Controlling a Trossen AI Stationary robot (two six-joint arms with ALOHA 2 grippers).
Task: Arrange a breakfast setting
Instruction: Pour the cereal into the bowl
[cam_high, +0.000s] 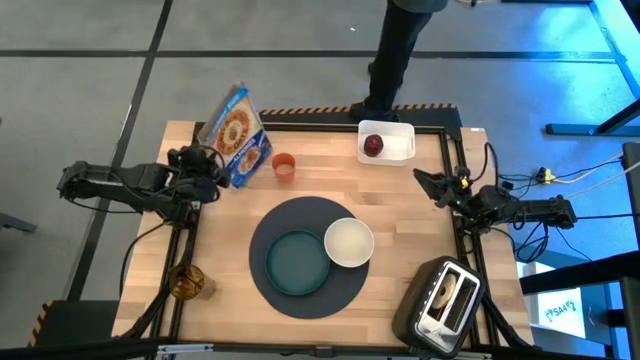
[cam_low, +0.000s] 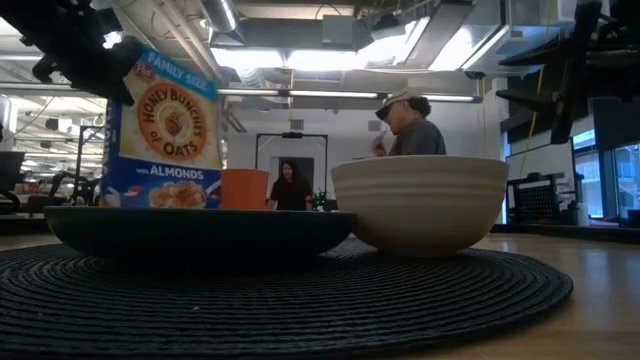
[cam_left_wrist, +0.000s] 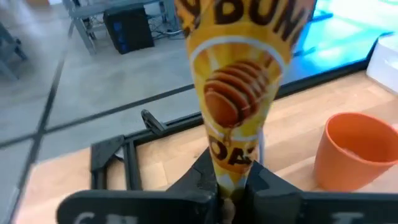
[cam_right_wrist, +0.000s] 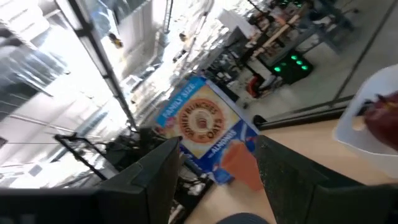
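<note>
A round dark placemat (cam_high: 265, 225) lies mid-table with a teal plate (cam_high: 297, 262) and a white bowl (cam_high: 349, 242) on it. An orange cup (cam_high: 284, 166) stands at the far left, beside a tilted blue cereal box (cam_high: 238, 135). My left gripper (cam_high: 213, 167) is shut on that box. A red apple (cam_high: 373, 146) lies in a white container (cam_high: 400, 140) at the far edge. A bagel (cam_high: 441, 291) sticks out of the toaster (cam_high: 440, 325). My right gripper (cam_high: 432, 185) hangs open at the table's right edge. The spoon is out of view. My left gripper pinches the cereal box between its two fingers at the box's narrow yellow side (cam_left_wrist: 231, 163). That side tapers in toward the fingers (cam_left_wrist: 200, 177). The fingers come roughly level from the table's left. The box leans; whether its bottom rests on the table I cannot tell.
A person stands beyond the far edge (cam_high: 400, 50). An amber jar (cam_high: 186, 282) sits at the near left corner. The toaster fills the near right corner. Bare wood lies between the placemat and the far edge.
</note>
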